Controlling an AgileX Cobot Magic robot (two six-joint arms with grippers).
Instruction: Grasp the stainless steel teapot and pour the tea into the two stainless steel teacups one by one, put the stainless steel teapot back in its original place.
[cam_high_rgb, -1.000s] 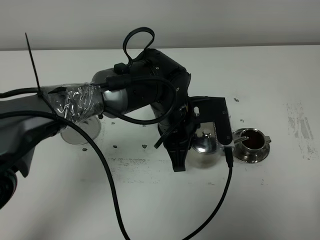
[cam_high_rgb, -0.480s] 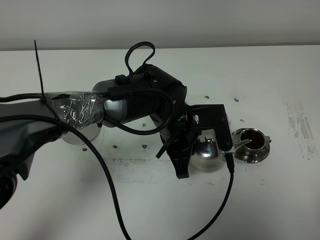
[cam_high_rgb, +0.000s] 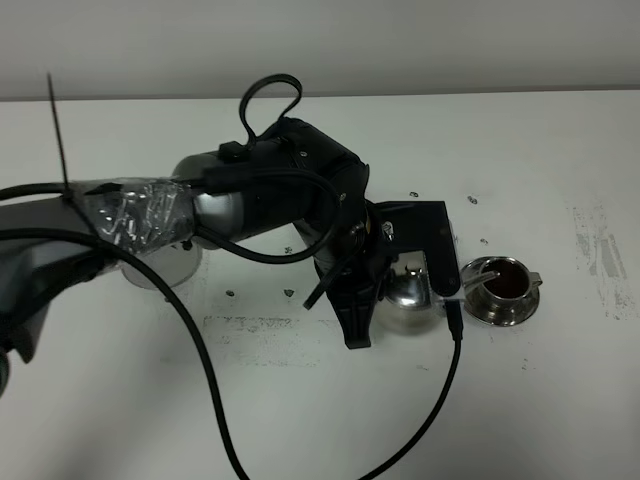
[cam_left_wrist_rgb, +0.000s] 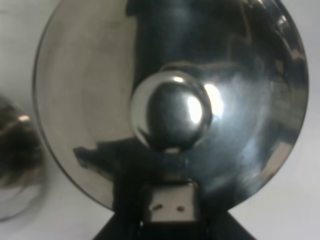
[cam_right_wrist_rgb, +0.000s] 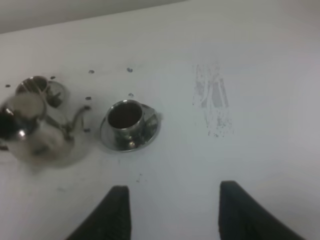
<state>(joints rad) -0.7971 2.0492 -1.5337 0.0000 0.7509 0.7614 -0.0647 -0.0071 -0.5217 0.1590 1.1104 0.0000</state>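
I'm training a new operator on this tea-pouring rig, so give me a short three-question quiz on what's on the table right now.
1. True or false: the small shiny steel teacup nearest the spout of the large shiny steel teapot holds dark brown tea.
2. Multiple choice: the right gripper is A) open with nothing between its fingers, B) shut on a teacup, C) shut on the teapot's lid.
3. Short answer: which arm reaches over the teapot?
Key: 1 true; 2 A; 3 the left arm.
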